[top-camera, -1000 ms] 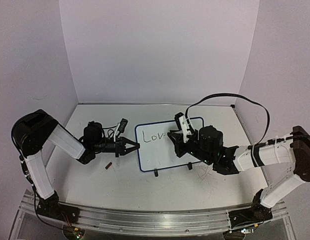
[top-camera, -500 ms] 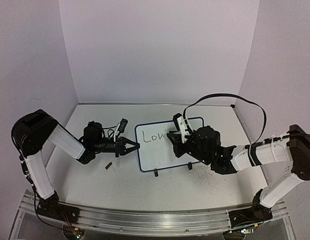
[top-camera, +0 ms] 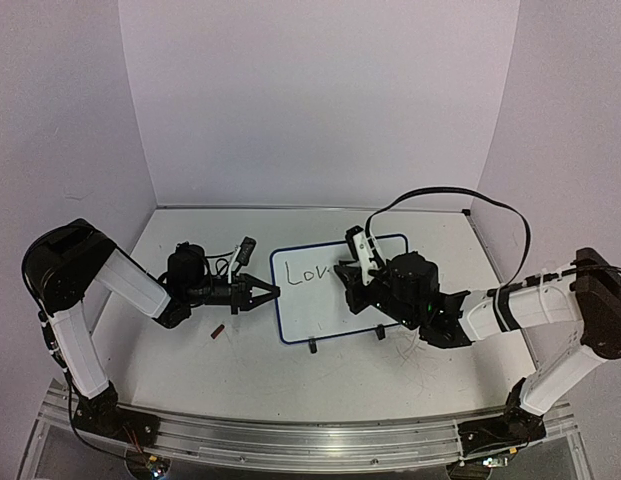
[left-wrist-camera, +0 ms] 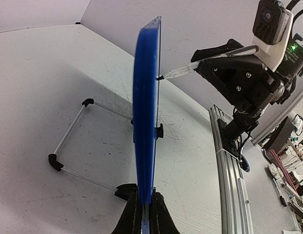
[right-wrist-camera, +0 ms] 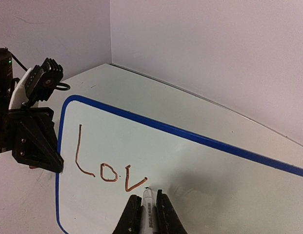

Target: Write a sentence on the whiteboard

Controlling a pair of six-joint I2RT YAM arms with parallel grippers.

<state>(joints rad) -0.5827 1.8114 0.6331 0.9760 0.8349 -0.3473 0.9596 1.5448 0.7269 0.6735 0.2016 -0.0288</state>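
The whiteboard point(top-camera: 308, 306) stands tilted on two black feet at mid table, its blue rim edge-on in the left wrist view point(left-wrist-camera: 145, 107). My left gripper point(top-camera: 269, 293) is shut on its left rim, which also shows in its own wrist view point(left-wrist-camera: 145, 214). My right gripper point(top-camera: 353, 273) is shut on a marker point(right-wrist-camera: 149, 207). The marker's tip sits at the board face just right of the lettering. The sentence reads "Lov" point(right-wrist-camera: 110, 168) in thin reddish-brown strokes, and it also shows in the top view point(top-camera: 308, 272). The marker shows touching the board in the left wrist view point(left-wrist-camera: 183, 72).
A small dark red cap point(top-camera: 217, 331) lies on the table left of the board. The board's wire stand point(left-wrist-camera: 68, 146) reaches out behind it. An aluminium rail point(top-camera: 290, 435) runs along the near edge. Walls close the back and sides. The right arm's black cable point(top-camera: 460, 193) loops above the board.
My right arm has shifted slightly to the left with the marker at the board. The left arm and the board have not moved.
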